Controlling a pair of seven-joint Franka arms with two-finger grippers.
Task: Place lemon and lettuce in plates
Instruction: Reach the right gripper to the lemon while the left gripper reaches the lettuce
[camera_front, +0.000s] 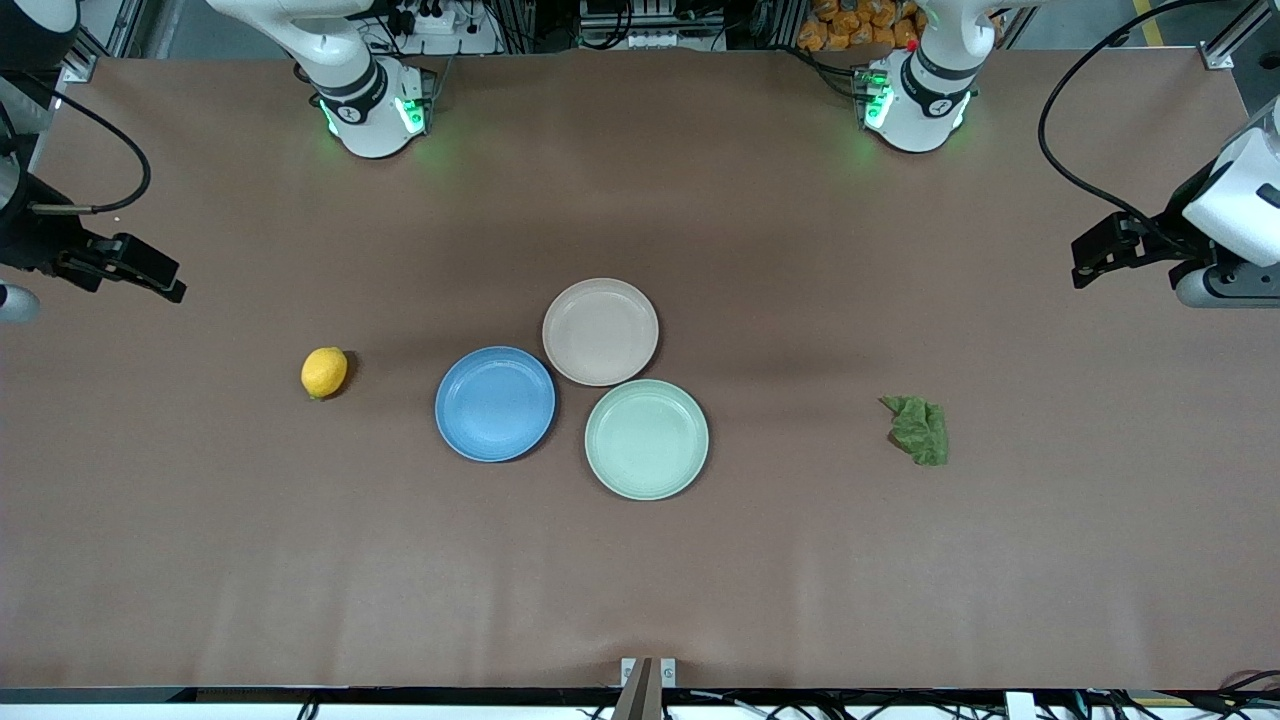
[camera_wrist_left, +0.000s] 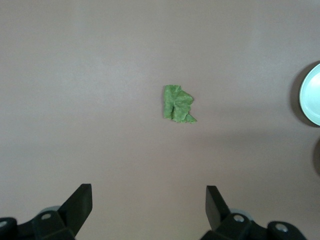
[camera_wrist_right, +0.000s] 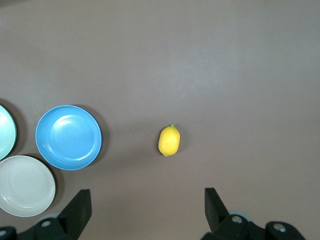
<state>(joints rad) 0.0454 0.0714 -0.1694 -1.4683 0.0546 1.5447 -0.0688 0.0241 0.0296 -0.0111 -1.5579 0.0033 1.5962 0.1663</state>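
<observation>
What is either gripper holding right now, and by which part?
Nothing. The left gripper is open above the lettuce, the right gripper open above the lemon; both lie untouched on the table.

Bench (camera_front: 200, 560): matt brown covering, smooth, with faint shallow ripples. Blue plate (camera_front: 495, 404): smooth, with a soft sheen and concentric rings showing in its well. Beige-pink plate (camera_front: 600, 331) and mint-green plate (camera_front: 646, 439): smooth, satin, plastic-like. Lemon (camera_front: 324, 372): yellow skin, finely dimpled, slightly glossy. Lettuce (camera_front: 919, 429): dull green leaf, crinkled and veined. Left hand (camera_wrist_left: 148, 202) and right hand (camera_wrist_right: 147, 205): matt black fingers, plastic in look.
</observation>
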